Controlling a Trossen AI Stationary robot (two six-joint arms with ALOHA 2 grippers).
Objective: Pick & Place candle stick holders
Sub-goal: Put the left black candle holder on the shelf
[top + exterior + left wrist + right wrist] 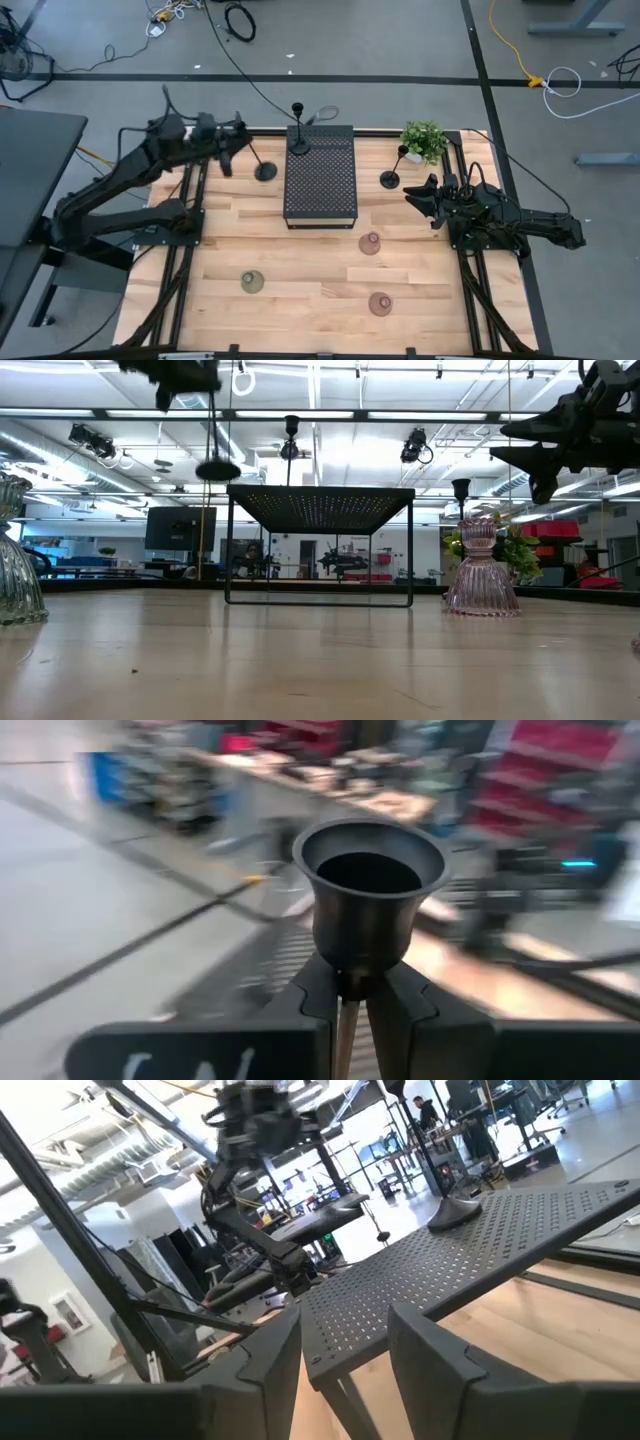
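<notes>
My left gripper (238, 150) is shut on a black thin-stemmed holder (262, 168), held in the air left of the black perforated block (320, 175). Its cup (368, 885) stands above the fingers, and its round base (218, 468) hangs well above the table. A second black holder (299, 140) stands by its base on the block's far end. A third (392, 176) stands on the table near the plant. An olive dome holder (252, 283) and two reddish-brown ones (370, 243) (380, 303) sit on the near half of the table. My right gripper (418, 197) is open and empty, raised to the right of the block. My left gripper pinches the holder's thin stem (347, 1010) between its two fingers, just below the cup. The fingers lie across the stem. The holder is lifted clear, cup up and base hanging below the fingers.
A small green potted plant (424, 140) stands at the far right corner. The block stands on thin legs (230, 550) in the far middle of the table. The table's black frame rails (185, 230) run along both sides.
</notes>
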